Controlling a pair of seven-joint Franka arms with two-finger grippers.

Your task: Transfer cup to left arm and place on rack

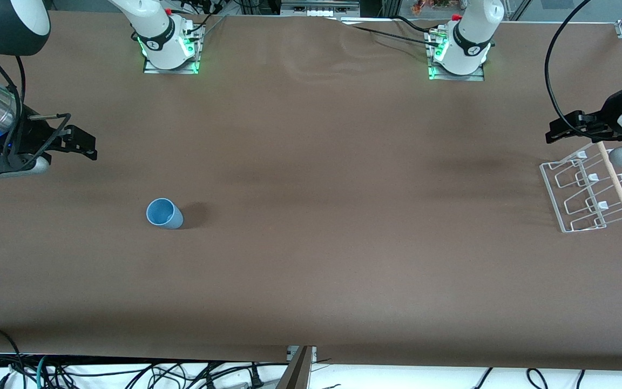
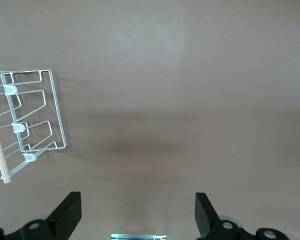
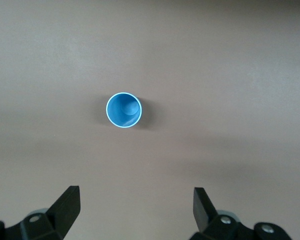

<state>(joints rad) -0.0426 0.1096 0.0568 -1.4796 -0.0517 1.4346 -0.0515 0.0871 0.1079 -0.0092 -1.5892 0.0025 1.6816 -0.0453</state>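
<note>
The light-blue cup (image 1: pixel 164 213) stands upright, mouth up, on the brown table toward the right arm's end. It also shows in the right wrist view, cup (image 3: pixel 124 110), apart from the fingers. My right gripper (image 1: pixel 85 145) hangs open and empty over the table at that end; in its own view the right gripper (image 3: pixel 136 205) holds nothing. The white wire rack (image 1: pixel 589 189) with white-tipped prongs lies at the left arm's end. My left gripper (image 1: pixel 556 131) hangs open and empty over the table beside the rack (image 2: pixel 35 120). In its wrist view the left gripper (image 2: pixel 138 207) is wide apart.
A pale wooden dowel (image 1: pixel 616 181) runs along one side of the rack. The right arm's base (image 1: pixel 170 51) and the left arm's base (image 1: pixel 459 54) stand at the table's edge farthest from the front camera. Cables (image 1: pixel 127 375) hang below the nearest edge.
</note>
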